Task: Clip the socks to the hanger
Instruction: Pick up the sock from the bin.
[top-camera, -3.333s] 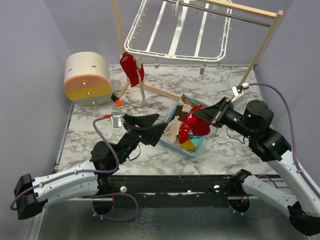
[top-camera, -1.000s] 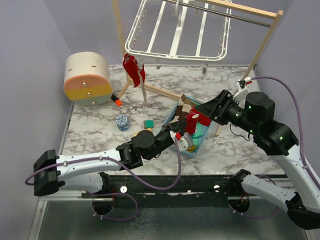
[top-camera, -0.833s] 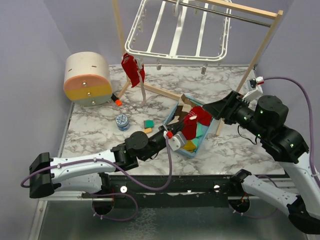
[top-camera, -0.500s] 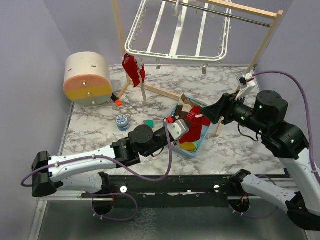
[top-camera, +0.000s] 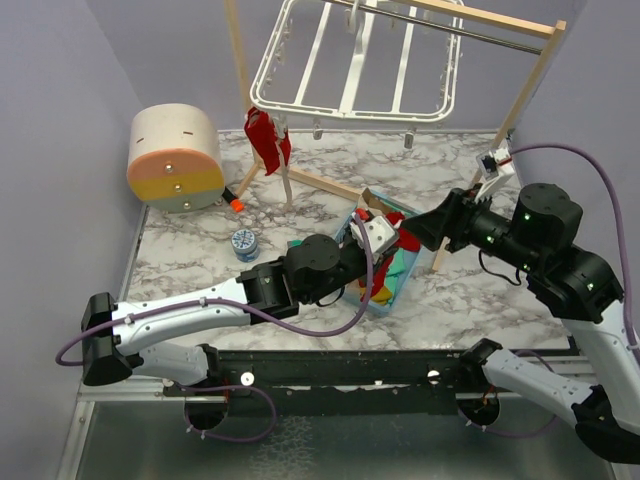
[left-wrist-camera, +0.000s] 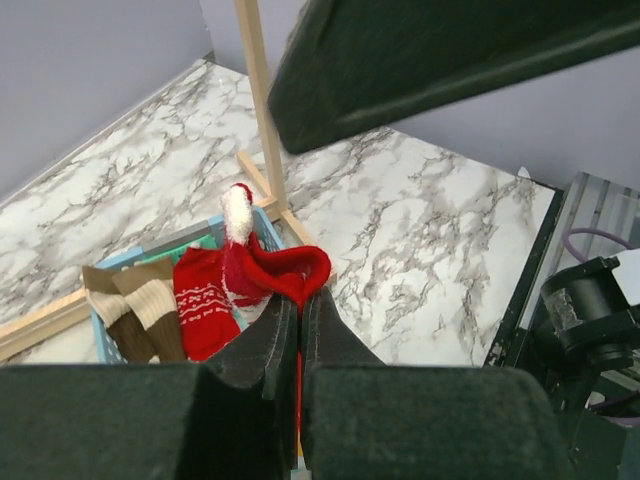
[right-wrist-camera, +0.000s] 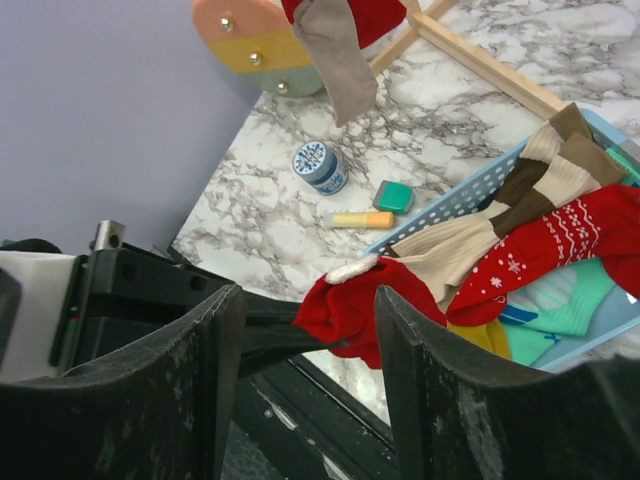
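Note:
My left gripper (left-wrist-camera: 300, 296) is shut on a red sock (left-wrist-camera: 276, 268) with a white cuff, holding it above the light-blue basket (top-camera: 386, 300). In the top view the left gripper (top-camera: 391, 238) sits just left of my right gripper (top-camera: 412, 234). The right gripper (right-wrist-camera: 308, 300) is open, its fingers either side of the held red sock (right-wrist-camera: 365, 305) without touching it. More socks (right-wrist-camera: 530, 245), red, beige, yellow and teal, lie in the basket (right-wrist-camera: 470, 195). Another red sock (top-camera: 265, 135) hangs clipped to the front left corner of the white hanger (top-camera: 355, 60).
The hanger hangs from a wooden stand (top-camera: 520, 100) whose base bar crosses the table behind the basket. A round peach-and-yellow drum (top-camera: 175, 155) lies at the back left. A small tin (top-camera: 245, 243), a teal block (right-wrist-camera: 393, 196) and a yellow stick (right-wrist-camera: 365, 219) lie left of the basket.
My left gripper has closed on the red sock, going right toward the right gripper. The right gripper's fingers have drawn apart.

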